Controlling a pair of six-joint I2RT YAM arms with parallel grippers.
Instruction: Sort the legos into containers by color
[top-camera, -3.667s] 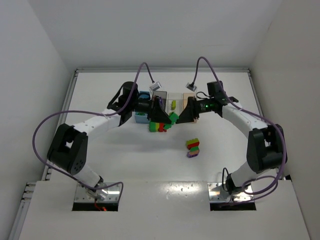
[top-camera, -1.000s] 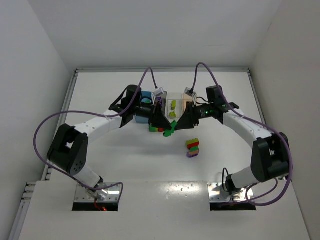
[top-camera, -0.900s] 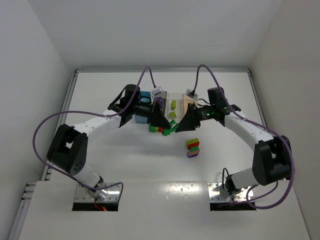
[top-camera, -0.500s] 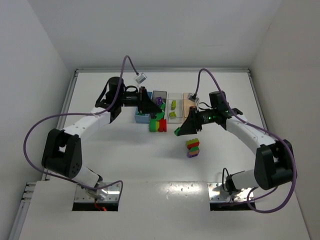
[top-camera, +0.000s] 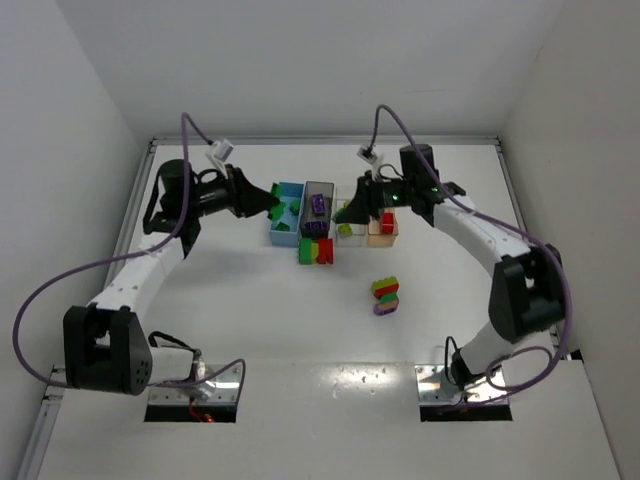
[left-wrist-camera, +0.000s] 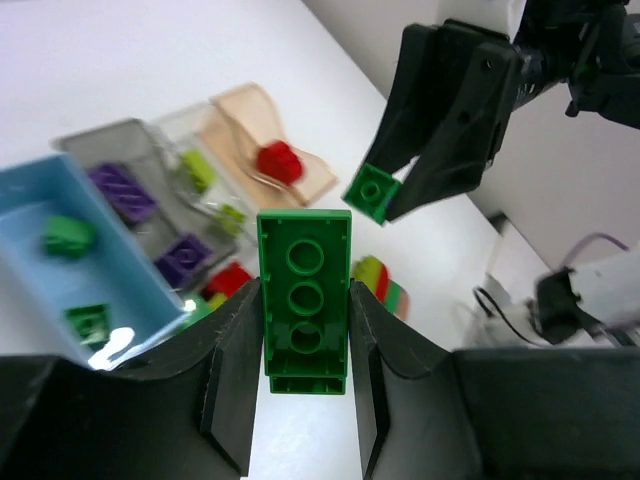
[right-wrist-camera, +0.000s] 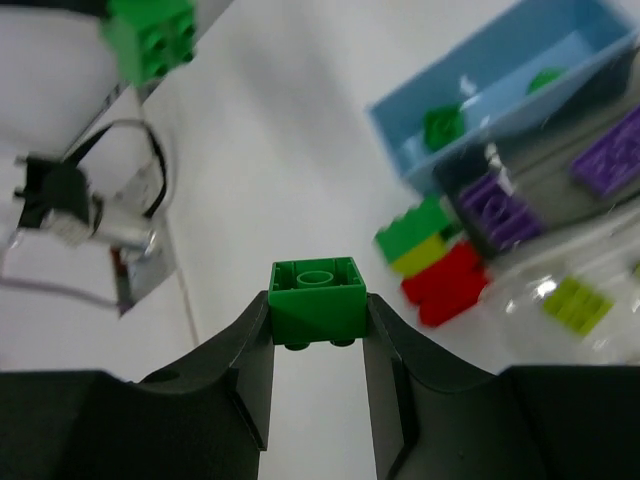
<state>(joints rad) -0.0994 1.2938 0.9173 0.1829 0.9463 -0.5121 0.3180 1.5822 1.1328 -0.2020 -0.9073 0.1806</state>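
Greens in transit: left fingers (left-wrist-camera: 238, 340) clamped a long green brick (left-wrist-camera: 304, 300), right fingers (right-wrist-camera: 250, 350) a small green brick (right-wrist-camera: 317, 298); next, likely, release over the blue bin (left-wrist-camera: 25, 200) beyond.

White-and-black arms (top-camera: 140, 276), seemingly purple cables (top-camera: 381, 108)

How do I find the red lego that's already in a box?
Find the row of four bins at the far side of the table. The tan-orange bin is at the row's right end, seen from above. The red lego lies inside it, the only red brick in any bin; other red ones sit out on the table.
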